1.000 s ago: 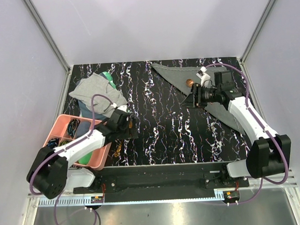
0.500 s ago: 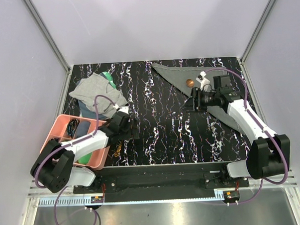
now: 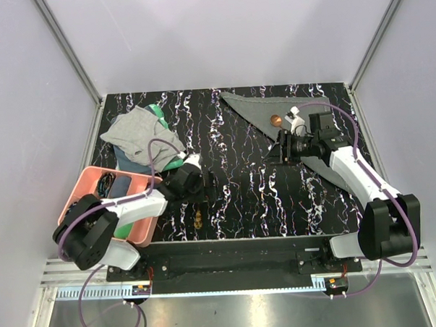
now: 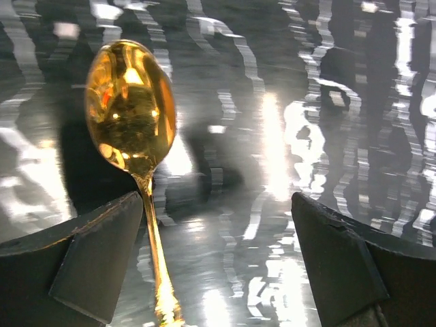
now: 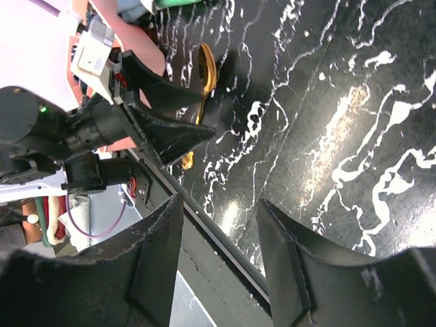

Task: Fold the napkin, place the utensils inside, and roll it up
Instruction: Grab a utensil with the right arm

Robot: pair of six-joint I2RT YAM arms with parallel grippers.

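Observation:
The gold spoon [image 4: 129,109] lies on the black marbled table, bowl away from my left wrist camera. Its thin handle runs back between the fingers of my left gripper [image 4: 218,266], right beside the left finger; the jaws are wide open. From above, one gold end [image 3: 197,221] shows near the table's front edge, below the left gripper [image 3: 206,184]. The dark grey napkin [image 3: 252,108] lies folded in a triangle at the back right, with the copper spoon [image 3: 275,120] resting on it. My right gripper [image 3: 279,148] hovers open at the napkin's left edge, holding nothing.
A pink tray [image 3: 82,191] with small items sits at the front left. Behind it a lighter grey cloth [image 3: 137,134] covers a green item [image 3: 155,110]. In the right wrist view the table's front rail [image 5: 225,252] passes between the fingers.
My left gripper has moved to the right along the table, and the visible gold end of the spoon has shifted right with it. The right gripper has drifted slightly down.

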